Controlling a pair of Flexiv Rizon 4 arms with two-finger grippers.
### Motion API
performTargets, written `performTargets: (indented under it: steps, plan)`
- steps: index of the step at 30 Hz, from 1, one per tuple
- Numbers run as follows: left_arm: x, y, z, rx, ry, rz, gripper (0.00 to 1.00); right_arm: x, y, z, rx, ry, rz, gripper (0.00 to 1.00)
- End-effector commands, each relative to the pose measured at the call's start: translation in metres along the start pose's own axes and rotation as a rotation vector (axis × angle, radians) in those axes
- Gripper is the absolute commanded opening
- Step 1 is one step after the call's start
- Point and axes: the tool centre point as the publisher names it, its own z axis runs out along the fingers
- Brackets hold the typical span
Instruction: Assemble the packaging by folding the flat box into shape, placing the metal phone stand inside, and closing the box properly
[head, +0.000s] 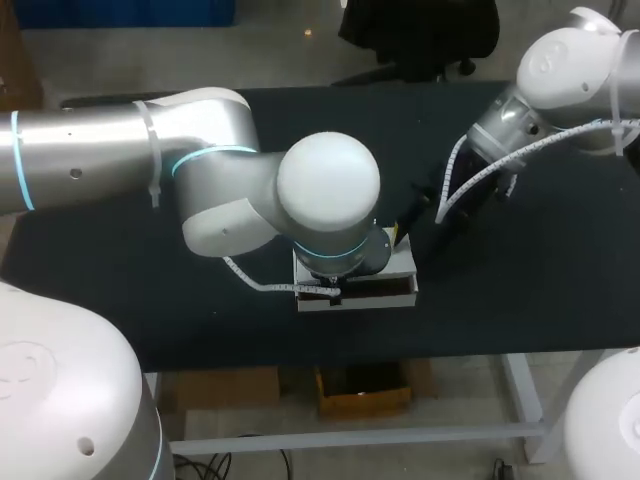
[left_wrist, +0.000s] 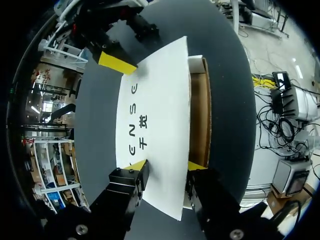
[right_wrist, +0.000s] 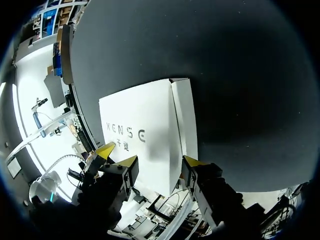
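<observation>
By my reading the work is well past its midpoint. The box (head: 360, 303) is already folded up into shape and stands on the black counter (left_wrist: 100, 130), with its printed white lid (left_wrist: 152, 115) lying over most of it. What is left is the closing. Along one long side of the box a strip of brown interior (left_wrist: 201, 115) is uncovered, so the lid is not seated and its free edge is not tucked in. I cannot tell whether the metal phone stand is inside. The open strip shows only bare cardboard and shadow, and no stand shows on the counter around the box.

At the box's near end, the left pincer (left_wrist: 166, 166) is part shut. Its two fingers stand spread across the lid, one yellow tip over the white panel and the other at the lid's edge by the open strip. I cannot make out whether it grips anything or whether the tips press on the lid.

At the box's far end, the right pincer (right_wrist: 159, 161) is released, fingers apart, with the lid's end between them. Seen from the left wrist, one of its yellow tips sits right at the lid's far corner.

The closing likely calls for the lid's free edge to be pushed down over the open strip.
</observation>
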Motion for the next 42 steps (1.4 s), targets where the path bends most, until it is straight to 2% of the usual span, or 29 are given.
performTargets:
  steps: [1, 12, 17, 18, 20, 21, 22, 23, 35, 42]
  plan:
    - [0.006, -0.005, 0.006, -0.014, -0.014, 0.000, 0.43, -0.002, -0.009, -0.003, -0.019, 0.002, -0.002, 0.53]
    - [0.009, -0.004, 0.009, -0.015, -0.011, 0.002, 0.44, -0.006, -0.022, -0.008, -0.052, -0.002, -0.010, 0.54]
    - [0.010, -0.004, 0.009, -0.016, -0.013, 0.006, 0.45, -0.008, -0.032, -0.010, -0.075, -0.005, -0.018, 0.47]
    - [0.010, -0.004, 0.009, -0.016, -0.013, 0.007, 0.46, -0.009, -0.034, -0.010, -0.081, -0.005, -0.021, 0.44]
    - [0.011, -0.004, 0.009, -0.016, -0.013, 0.008, 0.46, -0.008, -0.037, -0.011, -0.092, -0.008, -0.025, 0.29]
    - [0.011, -0.004, 0.009, -0.017, -0.014, 0.008, 0.47, -0.008, -0.038, -0.011, -0.096, -0.009, -0.027, 0.24]
    - [0.011, -0.004, 0.009, -0.018, -0.014, 0.009, 0.47, -0.007, -0.041, -0.011, -0.102, -0.012, -0.035, 0.10]
    - [0.011, -0.004, 0.009, -0.018, -0.014, 0.009, 0.47, -0.007, -0.042, -0.011, -0.105, -0.013, -0.037, 0.01]
    - [0.012, -0.005, 0.008, -0.021, -0.015, 0.017, 0.48, -0.001, -0.056, -0.007, -0.139, -0.047, -0.096, 0.00]
    - [0.011, -0.006, 0.007, -0.019, -0.014, 0.017, 0.48, 0.002, -0.052, 0.006, -0.119, -0.062, -0.104, 0.00]
